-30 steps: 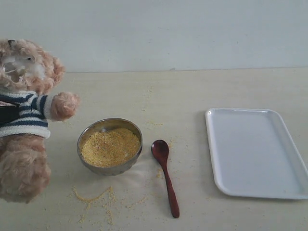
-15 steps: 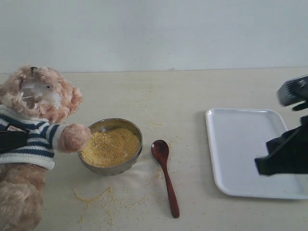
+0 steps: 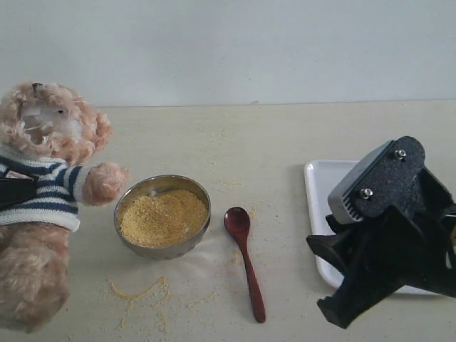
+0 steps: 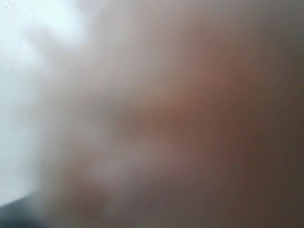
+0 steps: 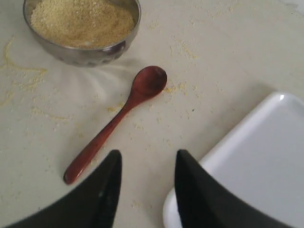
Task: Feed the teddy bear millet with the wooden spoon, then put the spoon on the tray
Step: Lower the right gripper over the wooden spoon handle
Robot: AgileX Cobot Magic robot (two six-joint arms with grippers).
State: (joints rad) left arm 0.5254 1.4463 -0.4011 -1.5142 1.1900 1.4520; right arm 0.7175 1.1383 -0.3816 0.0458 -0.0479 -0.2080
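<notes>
The teddy bear (image 3: 50,185) is upright at the far left, one paw near the steel bowl (image 3: 162,239). A black part of my left gripper (image 3: 13,191) presses on its striped shirt. Only blurred brown fur fills the left wrist view. Millet (image 3: 162,216) fills the bowl. The wooden spoon (image 3: 244,262) lies on the table right of the bowl, its handle toward the front edge. My right gripper (image 3: 318,278) hangs open over the tray's (image 3: 324,185) near-left corner, right of the spoon's handle. In the right wrist view the gripper (image 5: 148,156) is empty, short of the spoon (image 5: 118,118).
Spilled millet (image 3: 142,292) is strewn on the table in front of the bowl and around the spoon. My right arm (image 3: 399,228) hides much of the tray. A pale wall stands behind the table's far edge.
My right arm has come in from the right, over the tray and toward the spoon, and its jaws have opened. The bear has swung right, then back a little left.
</notes>
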